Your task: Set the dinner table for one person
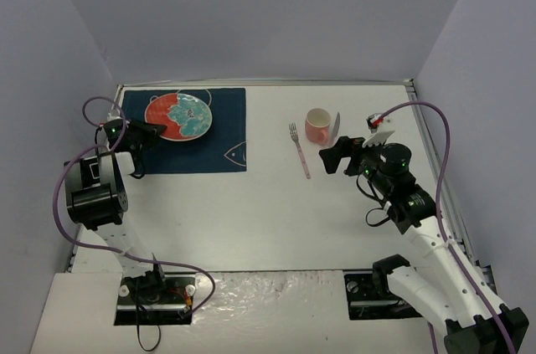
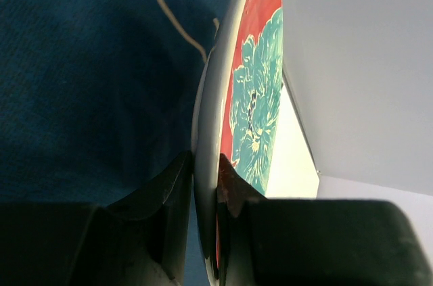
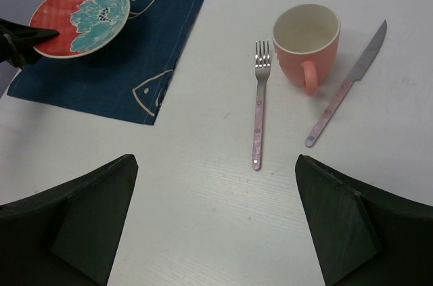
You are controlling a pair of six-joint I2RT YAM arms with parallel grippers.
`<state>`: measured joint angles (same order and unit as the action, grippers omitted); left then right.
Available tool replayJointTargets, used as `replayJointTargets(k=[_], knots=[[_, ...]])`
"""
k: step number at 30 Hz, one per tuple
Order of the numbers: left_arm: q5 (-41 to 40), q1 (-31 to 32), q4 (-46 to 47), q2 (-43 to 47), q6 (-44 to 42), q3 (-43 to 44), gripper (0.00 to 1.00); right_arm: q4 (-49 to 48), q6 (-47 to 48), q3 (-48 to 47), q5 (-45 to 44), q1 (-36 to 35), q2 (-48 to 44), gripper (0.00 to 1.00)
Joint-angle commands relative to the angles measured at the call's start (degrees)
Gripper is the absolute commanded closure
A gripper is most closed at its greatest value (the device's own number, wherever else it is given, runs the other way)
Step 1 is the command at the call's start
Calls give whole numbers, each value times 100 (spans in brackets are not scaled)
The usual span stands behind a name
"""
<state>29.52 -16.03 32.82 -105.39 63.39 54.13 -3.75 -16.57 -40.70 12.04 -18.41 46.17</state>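
We look down on the dinner table (image 1: 251,220), the large white top that fills most of the overhead view. A dark blue placemat (image 1: 226,149) is already laid in its upper left part.

The left gripper (image 1: 149,130) is at the left edge of that placemat. Its jaws are pinched tight on the rim of the red and teal plate (image 1: 178,115), and the left wrist view shows one finger (image 2: 172,198) on each face of the rim. The plate is over the upper part of the placemat, not its middle. We cannot tell whether it rests on the cloth or is held just off it.

The right gripper (image 3: 215,164) hangs over bare tabletop right of centre with its jaws spread wide and nothing between them. Ahead of it lie the fork (image 3: 258,107), the pink mug (image 3: 306,39) and the knife (image 3: 348,83), grouped together and well apart from the placemat.

We judge the setting barely begun, with only the mat and plate roughly in place. The plate probably needs centring and letting go. The fork, knife and mug have yet to be brought beside it.
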Motion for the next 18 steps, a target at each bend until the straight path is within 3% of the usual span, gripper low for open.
replayJointTargets(k=[1,18], knots=[[371,-14,1587,389,148,398,100,-530,136,26,115,14,15,0],[505,-62,1582,-208,3,571,100,-552,193,44,218,22,136,0]])
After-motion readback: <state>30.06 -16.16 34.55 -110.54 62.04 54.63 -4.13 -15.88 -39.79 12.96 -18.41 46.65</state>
